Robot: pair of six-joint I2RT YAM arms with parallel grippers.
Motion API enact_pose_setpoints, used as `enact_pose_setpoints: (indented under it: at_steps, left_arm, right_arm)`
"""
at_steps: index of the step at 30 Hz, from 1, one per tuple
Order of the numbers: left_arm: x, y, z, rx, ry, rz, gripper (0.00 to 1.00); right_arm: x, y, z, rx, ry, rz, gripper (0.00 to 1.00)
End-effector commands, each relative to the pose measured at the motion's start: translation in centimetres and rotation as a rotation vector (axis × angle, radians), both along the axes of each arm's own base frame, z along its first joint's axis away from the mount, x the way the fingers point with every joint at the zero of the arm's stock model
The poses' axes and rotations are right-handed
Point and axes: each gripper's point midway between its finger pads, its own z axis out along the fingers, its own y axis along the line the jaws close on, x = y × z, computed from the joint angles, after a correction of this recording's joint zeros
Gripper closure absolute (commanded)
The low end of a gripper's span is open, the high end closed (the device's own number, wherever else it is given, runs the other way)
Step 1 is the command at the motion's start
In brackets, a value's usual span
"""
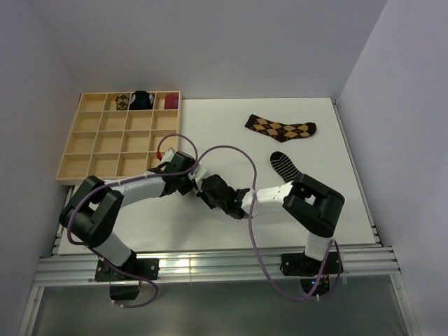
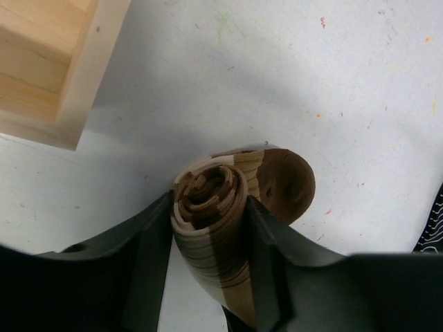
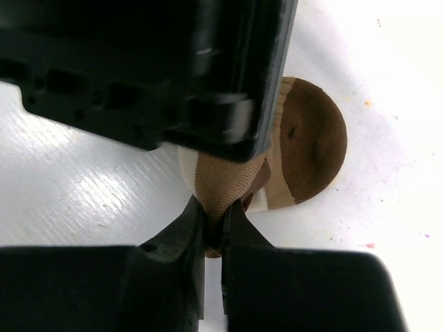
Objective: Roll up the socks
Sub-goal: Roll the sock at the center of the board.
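Observation:
The brown-and-cream striped sock (image 2: 214,228) is wound into a tight roll, its brown toe end (image 2: 287,183) lying flat on the table. My left gripper (image 2: 210,207) is partly open around the roll, one finger on each side. My right gripper (image 3: 214,207) faces it and is shut, pinching a fold of the same sock (image 3: 304,145). In the top view both grippers meet at the table's middle (image 1: 199,187) and hide the roll. The argyle sock (image 1: 280,128) lies flat at the far right. The short black striped sock (image 1: 285,166) lies below it, beside the right arm.
A wooden compartment tray (image 1: 119,136) stands at the far left, its corner (image 2: 62,76) close to my left gripper. Its back row holds an argyle bundle (image 1: 122,102), a black-and-blue bundle (image 1: 143,100) and a maroon bundle (image 1: 171,101). Purple cables loop over both arms.

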Motion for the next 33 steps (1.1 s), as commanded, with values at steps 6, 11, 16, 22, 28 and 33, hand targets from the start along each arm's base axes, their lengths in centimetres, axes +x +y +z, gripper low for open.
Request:
enact_pose_setpoints:
  at_steps: [6,11,16,22,28,33]
  left_arm:
    - [-1.1,-0.4,1.7,-0.043,-0.069,-0.047,0.33]
    - [-0.9,-0.1,3.6,-0.090,-0.155,-0.027,0.25]
    - [-0.8,0.3,4.7,-0.131,-0.222,-0.002,0.25]
    - [-1.0,0.1,3.3,-0.129,-0.182,0.003,0.28]
    - [-1.5,0.9,1.6,-0.125,-0.136,0.071,0.32]
    - [-1.5,1.4,1.1,-0.126,-0.133,0.107,0.34]
  right_arm:
    - [-0.4,0.3,0.6,0.243,0.312,0.039,1.00]
    - [0.1,-0.8,1.0,0.352,0.527,0.060,1.00]
    - [0.2,-0.4,1.5,0.394,0.704,0.085,1.00]
    - [0.4,0.1,0.6,0.384,0.850,0.056,1.00]
    - [0.3,0.2,-0.2,0.395,0.957,0.020,1.00]
    - [0.1,0.2,-0.8,0.417,1.028,-0.004,1.00]
